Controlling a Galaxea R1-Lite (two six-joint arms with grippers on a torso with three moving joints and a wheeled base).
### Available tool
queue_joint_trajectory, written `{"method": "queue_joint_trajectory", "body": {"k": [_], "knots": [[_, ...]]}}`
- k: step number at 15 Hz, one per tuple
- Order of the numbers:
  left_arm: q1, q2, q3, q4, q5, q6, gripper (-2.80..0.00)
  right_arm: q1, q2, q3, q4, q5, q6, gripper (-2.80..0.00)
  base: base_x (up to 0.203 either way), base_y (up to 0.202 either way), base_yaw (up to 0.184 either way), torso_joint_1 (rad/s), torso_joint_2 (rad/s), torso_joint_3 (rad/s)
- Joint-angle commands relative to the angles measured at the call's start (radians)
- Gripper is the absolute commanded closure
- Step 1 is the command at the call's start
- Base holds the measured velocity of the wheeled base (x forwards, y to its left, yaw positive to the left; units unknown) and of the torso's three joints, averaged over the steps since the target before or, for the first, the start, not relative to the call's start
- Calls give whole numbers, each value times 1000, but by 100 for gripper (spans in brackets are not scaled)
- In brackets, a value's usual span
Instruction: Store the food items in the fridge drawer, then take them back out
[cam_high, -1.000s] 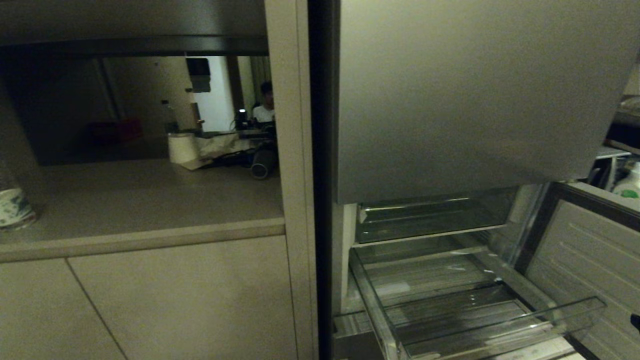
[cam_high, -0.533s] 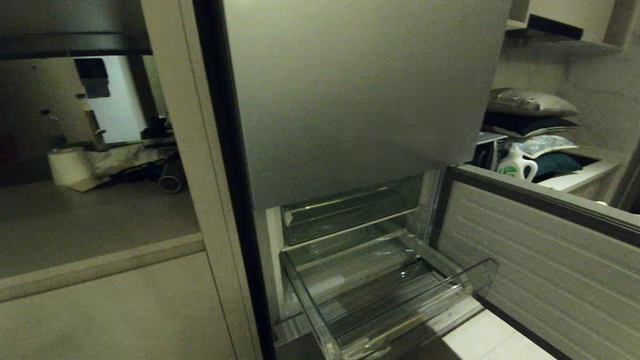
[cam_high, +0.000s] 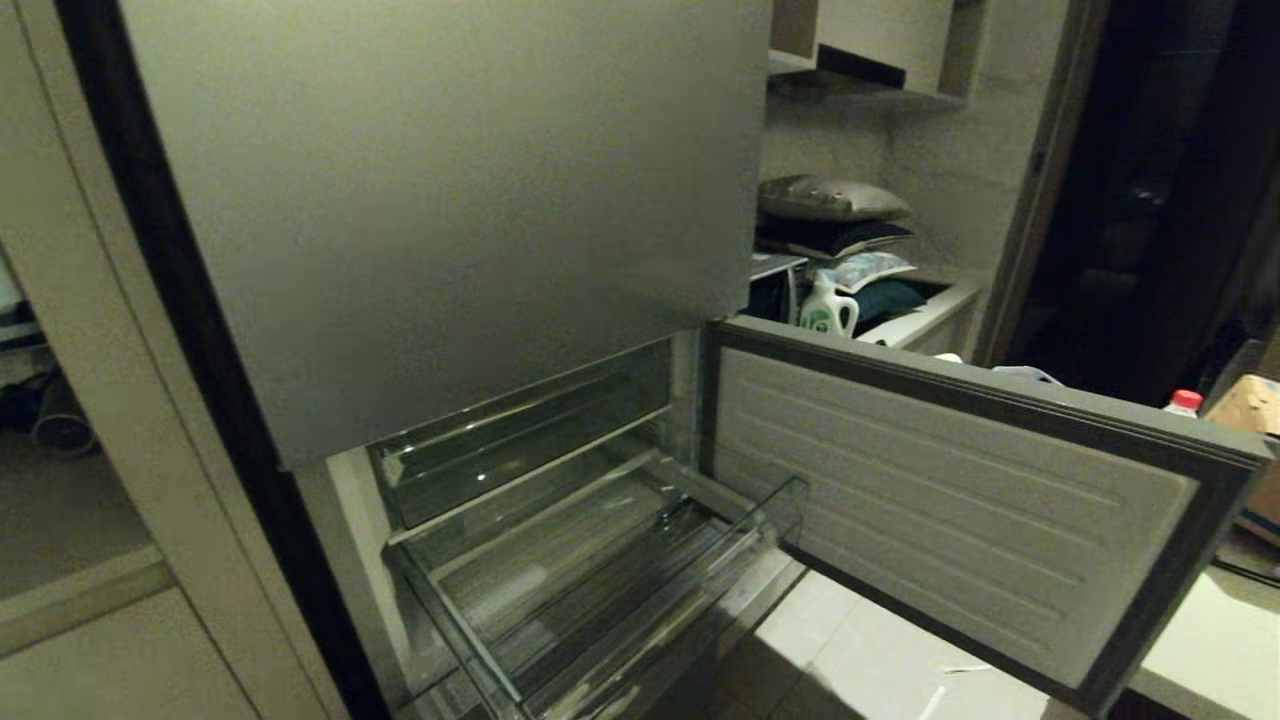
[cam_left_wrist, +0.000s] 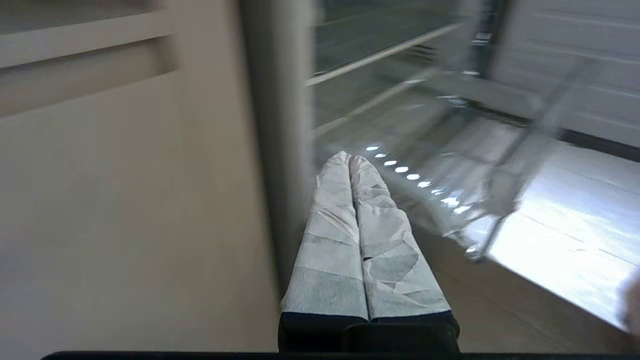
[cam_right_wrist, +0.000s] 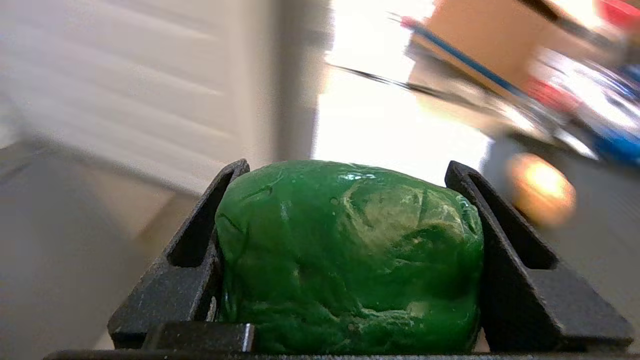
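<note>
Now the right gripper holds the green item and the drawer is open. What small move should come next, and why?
Probably carry the green item, clamped in the right gripper, over the clear bin of the fridge drawer. The bin looks empty and the gripper is not yet above it.

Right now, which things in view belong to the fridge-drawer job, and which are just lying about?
Job:
- green food item, clamped in the right gripper
- fridge drawer, open
- its clear bin, nothing in it

Lying about:
- detergent bottle
- pillows
- red-capped bottle
- cardboard box
- left gripper, shut and holding nothing
</note>
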Motion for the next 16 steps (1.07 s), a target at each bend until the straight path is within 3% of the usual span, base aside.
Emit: {"method": "queue_joint_trajectory", "body": {"k": [1,4,10,14,16], "knots": [[0,0,0,0,0,-1,0,-73,54,-6,-61,-1,35,0,6,5,-136,3,11,3],[0,0,0,0,0,-1,0,-235,157,-26,-204,-2,88,0,0,2,-30,2,2,1],[0,0,0,0,0,-1,0,-648,506,-185,-253,-7,170,0,0,0,0,0,0,0],[0,0,0,0,2,-1,0,-759,662,-259,-338,-9,267,0,0,0,0,0,0,0],[0,0,0,0,0,-1,0,-760,647,-260,-344,-8,262,0,0,0,0,0,0,0]]}}
